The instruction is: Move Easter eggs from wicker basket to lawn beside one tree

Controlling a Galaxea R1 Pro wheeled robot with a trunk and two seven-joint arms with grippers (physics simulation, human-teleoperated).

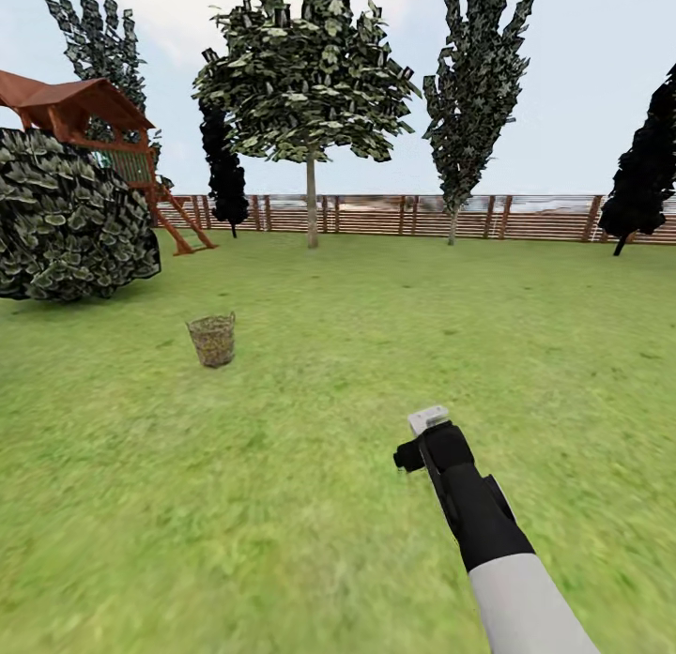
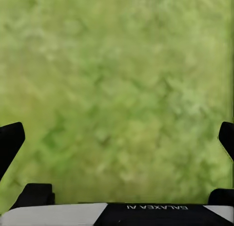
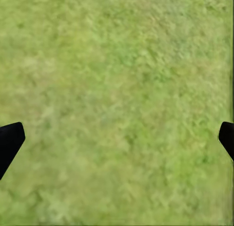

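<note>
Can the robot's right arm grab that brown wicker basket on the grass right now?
Probably not yet. The brown wicker basket stands well ahead and to the left of the right gripper, with open green lawn between them. Nothing blocks the way; the robot likely must roll closer.

Grass, wicker and timber

The lawn (image 1: 376, 335) looks matt and mottled; the wicker basket (image 1: 213, 340) is brown open weave; fence (image 1: 404, 215) and playset (image 1: 94, 119) are slatted wood; the right arm's casing (image 1: 479, 504) is light grey, black toward the gripper.

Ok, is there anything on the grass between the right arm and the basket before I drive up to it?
Nothing visible. Bare lawn runs from the right gripper to the wicker basket, ahead and to its left. The big bush sits further left, off that line.
</note>
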